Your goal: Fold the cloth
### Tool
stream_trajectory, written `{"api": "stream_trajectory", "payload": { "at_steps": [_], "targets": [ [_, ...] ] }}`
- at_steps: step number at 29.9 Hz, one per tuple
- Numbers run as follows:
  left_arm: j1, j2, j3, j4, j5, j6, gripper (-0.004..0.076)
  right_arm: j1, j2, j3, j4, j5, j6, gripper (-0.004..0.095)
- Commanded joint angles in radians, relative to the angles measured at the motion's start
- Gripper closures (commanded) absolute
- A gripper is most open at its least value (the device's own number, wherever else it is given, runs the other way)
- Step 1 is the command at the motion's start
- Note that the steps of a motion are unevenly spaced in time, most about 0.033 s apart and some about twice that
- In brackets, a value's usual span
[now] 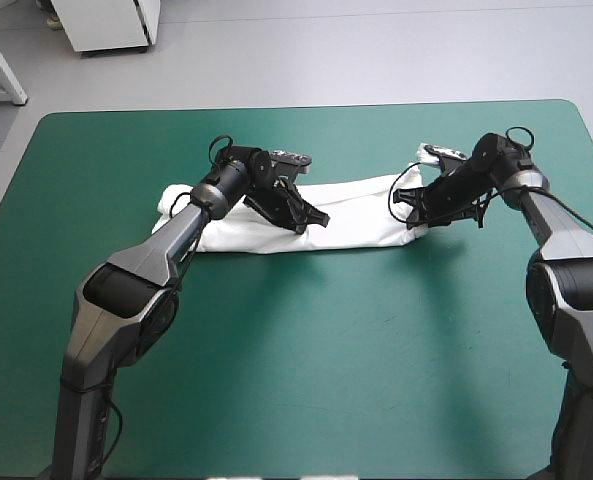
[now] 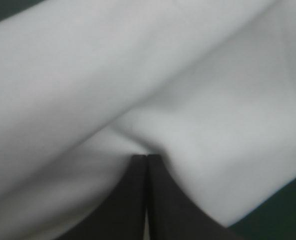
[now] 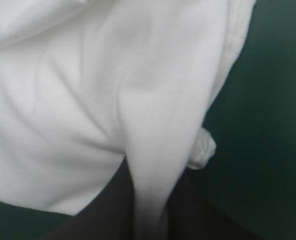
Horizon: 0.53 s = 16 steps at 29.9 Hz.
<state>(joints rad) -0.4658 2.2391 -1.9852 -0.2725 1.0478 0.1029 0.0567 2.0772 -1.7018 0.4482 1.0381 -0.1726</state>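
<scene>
high view, going back from the near edge: teal-green cover [image 1: 306, 380], then the white t-shirt [image 1: 361, 215] lying folded in a long band running left to right, past the table's middle. left gripper [image 1: 316, 218] is pinched together on the band's middle, right gripper [image 1: 408, 208] clamped on its right end.

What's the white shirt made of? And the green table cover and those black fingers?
The T-shirt looks like soft, matte fabric, maybe cotton: it drapes in rounded folds. The teal-green cover seems a smooth sheet, perhaps vinyl or rubber, with faint sheen. The fingers of the left end effector look matte black, plastic or rubber; I can't tell which.
</scene>
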Motion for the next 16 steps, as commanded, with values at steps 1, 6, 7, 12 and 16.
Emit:
{"api": "stream_trajectory", "payload": {
  "at_steps": [1,6,7,12,16],
  "targets": [
    [-0.003,-0.038,-0.012,0.033,0.017,-0.019,0.0733,0.0,-0.116,-0.029,0.029,-0.024,-0.014,0.0923],
    [-0.003,-0.038,-0.012,0.021,0.019,-0.021,0.0733,0.0,-0.223,-0.029,0.08,-0.038,-0.014,0.0923],
    [-0.003,-0.038,-0.012,0.018,0.02,-0.021,0.0733,0.0,-0.24,-0.029,0.099,-0.04,-0.014,0.0923],
    [-0.003,-0.038,-0.012,-0.038,0.04,-0.019,0.0733,0.015,-0.334,-0.031,0.222,-0.061,-0.05,0.0923],
    [-0.008,-0.038,-0.012,-0.116,0.055,-0.002,0.0733,0.071,-0.36,-0.077,0.255,-0.067,-0.074,0.0923]
  ]
}}
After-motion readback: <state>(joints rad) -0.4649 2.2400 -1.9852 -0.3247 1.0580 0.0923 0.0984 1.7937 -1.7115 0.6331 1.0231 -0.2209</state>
